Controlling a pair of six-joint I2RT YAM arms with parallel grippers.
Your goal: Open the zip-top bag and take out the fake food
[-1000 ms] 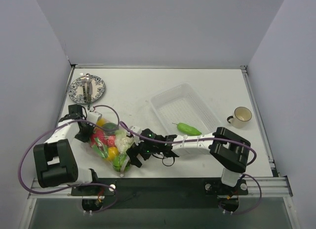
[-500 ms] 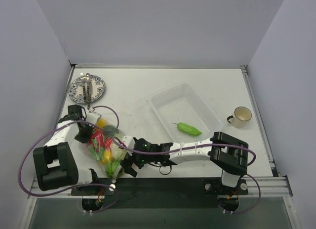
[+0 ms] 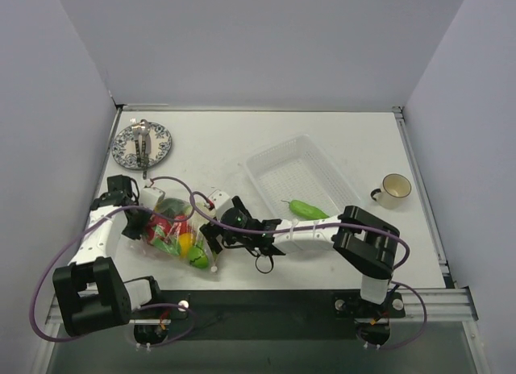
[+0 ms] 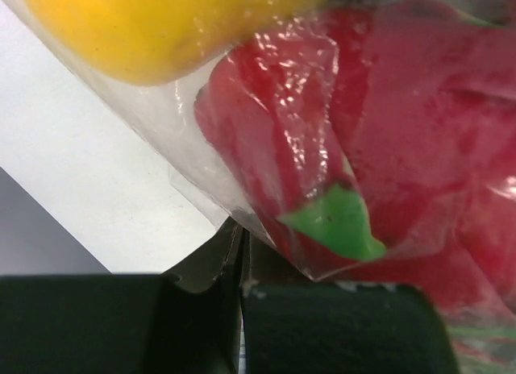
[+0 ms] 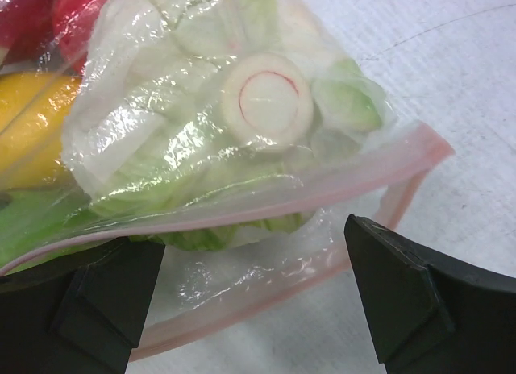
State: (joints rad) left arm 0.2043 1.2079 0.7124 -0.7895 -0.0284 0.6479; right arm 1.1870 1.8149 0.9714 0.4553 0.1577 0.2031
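- R gripper (image 5: 254, 309): jaws full open, empty; zip-top bag (image 5: 201, 148) pink zip edge lies betw. them, running finger to finger.
- L gripper (image 4: 242, 281): jaws clamped on bag's opposite end.

Top external: fixed above and behind my two bases, tilted down and forward. It takes in the whole desk (image 3: 242, 140) out to the back wall (image 3: 258, 51), from far off. Left wrist: rides on my left tool (image 3: 133, 219), with the lens almost against the zip-top bag (image 3: 173, 235). Red and yellow fake food (image 4: 403, 132) fills the frame, with my dark fingers (image 4: 339, 330) along the bottom edge. Right wrist: on my right tool (image 3: 214, 238), looking down at the pink zip strip (image 5: 322, 189) from close by, with bare desk at top right. All three views share the bag. The wrist views face its opposite ends.
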